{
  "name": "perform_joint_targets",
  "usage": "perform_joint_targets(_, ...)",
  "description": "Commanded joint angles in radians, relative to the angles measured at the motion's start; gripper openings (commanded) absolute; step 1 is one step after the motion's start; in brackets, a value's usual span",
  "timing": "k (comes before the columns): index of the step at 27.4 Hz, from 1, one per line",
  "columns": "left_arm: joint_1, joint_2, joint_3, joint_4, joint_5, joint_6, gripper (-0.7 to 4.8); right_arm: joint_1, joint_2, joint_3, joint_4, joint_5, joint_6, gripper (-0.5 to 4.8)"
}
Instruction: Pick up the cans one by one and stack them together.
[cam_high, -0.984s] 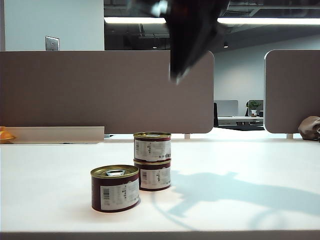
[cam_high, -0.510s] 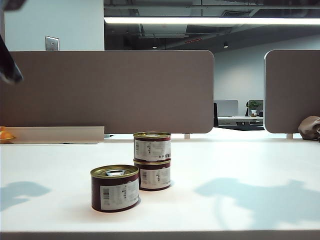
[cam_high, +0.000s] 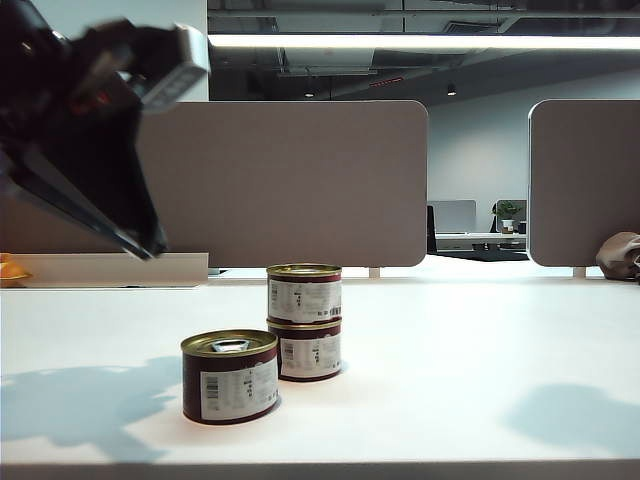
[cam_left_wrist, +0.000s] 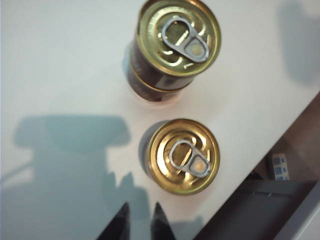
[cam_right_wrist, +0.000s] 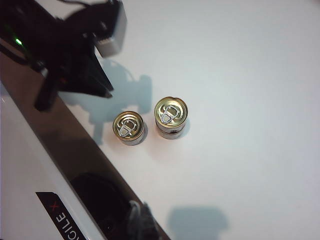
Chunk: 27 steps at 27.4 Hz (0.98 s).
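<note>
Two cans stand stacked, the upper can (cam_high: 305, 293) on the lower can (cam_high: 310, 356), near the table's middle. A third can (cam_high: 230, 385) stands alone just in front and left of them. All have maroon sides, white barcode labels and gold pull-tab lids. My left gripper (cam_high: 150, 250) hangs in the air at the far left, above and left of the single can. In the left wrist view its tips (cam_left_wrist: 140, 220) stand a narrow gap apart, empty, beside the single can (cam_left_wrist: 184, 156) and the stack (cam_left_wrist: 179, 39). My right gripper (cam_right_wrist: 141, 220) is blurred, shut, empty, high over the table's front edge.
Grey partition panels (cam_high: 290, 180) stand behind the table. An orange object (cam_high: 10, 270) lies at the far left edge and a brown bag (cam_high: 620, 255) at the far right. The robot's base (cam_right_wrist: 55, 215) runs along the table's front edge.
The right arm has left the exterior view's top. The left arm has swung in from the left and come down nearer the cans, its jaws parting slightly. The cans have not moved.
</note>
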Motion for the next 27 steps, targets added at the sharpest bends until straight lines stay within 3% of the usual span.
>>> perform_joint_targets(1,-0.019,0.052,0.003,0.055,-0.004,-0.032,0.68,0.032,-0.05,0.005,-0.027,0.058,0.053,-0.06)
perform_joint_targets(5,-0.026,0.108,0.003,0.087,0.004,-0.061,1.28,0.052,-0.109,0.005,-0.056,0.095,0.097,-0.06)
perform_joint_targets(10,-0.031,0.142,0.003,0.101,0.008,-0.072,1.31,0.05,-0.178,0.005,-0.09,0.132,0.146,-0.06)
perform_joint_targets(13,-0.056,0.144,0.003,0.127,0.005,-0.072,2.3,0.05,-0.234,0.005,-0.12,0.186,0.157,-0.06)
perform_joint_targets(20,-0.109,0.172,0.003,0.177,0.0,-0.089,2.64,0.05,-0.274,0.005,-0.169,0.217,0.184,-0.06)
perform_joint_targets(23,-0.113,0.203,0.004,0.179,-0.006,-0.114,3.79,0.05,-0.284,0.005,-0.176,0.217,0.198,-0.06)
perform_joint_targets(27,-0.113,0.239,0.004,0.18,-0.023,-0.124,3.82,0.05,-0.298,0.005,-0.186,0.217,0.208,-0.06)
